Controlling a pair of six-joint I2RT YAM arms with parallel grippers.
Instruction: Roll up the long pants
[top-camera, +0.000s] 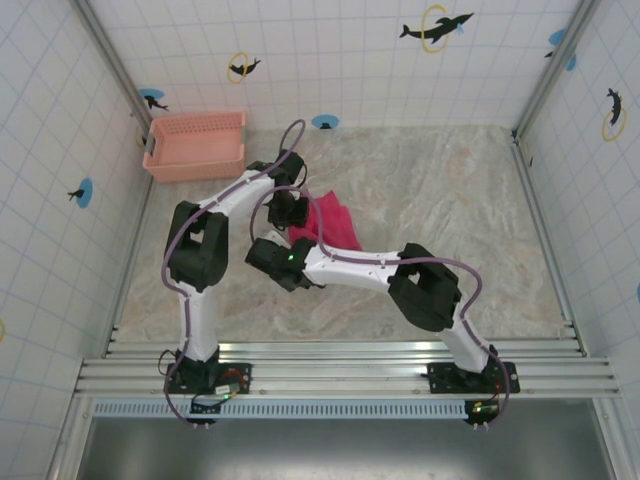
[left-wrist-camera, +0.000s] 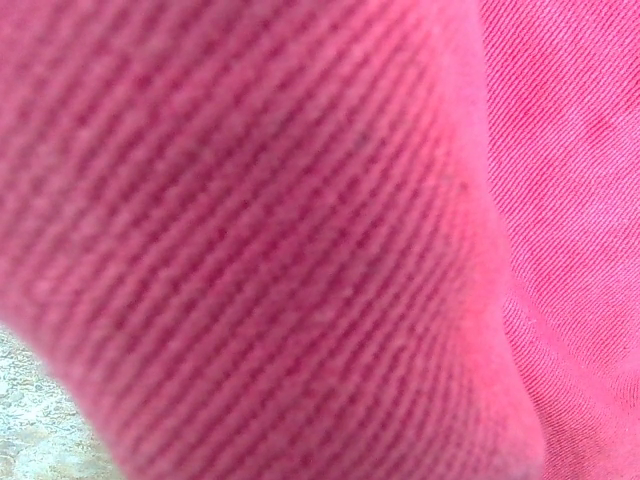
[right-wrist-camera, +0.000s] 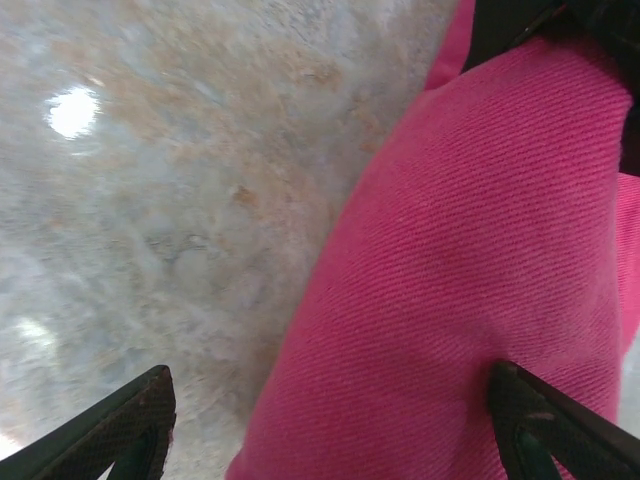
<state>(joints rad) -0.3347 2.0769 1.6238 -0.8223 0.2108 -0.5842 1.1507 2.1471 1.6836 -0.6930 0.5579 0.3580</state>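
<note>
As pants (right-wrist-camera: 470, 280) lie between right gripper's (right-wrist-camera: 328, 372) parted jaws, left gripper (top-camera: 288, 212) sits atop them; its grip: closed on them.

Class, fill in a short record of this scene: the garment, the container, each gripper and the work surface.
Garment: long pants, magenta, bunched up mid-table
Container: basket, salmon-pink, far left corner, apart from the pants
Left gripper: over the pants, jaws closed on them
Right gripper: open, over the pants' edge
Surface: table, marbled beige
</note>
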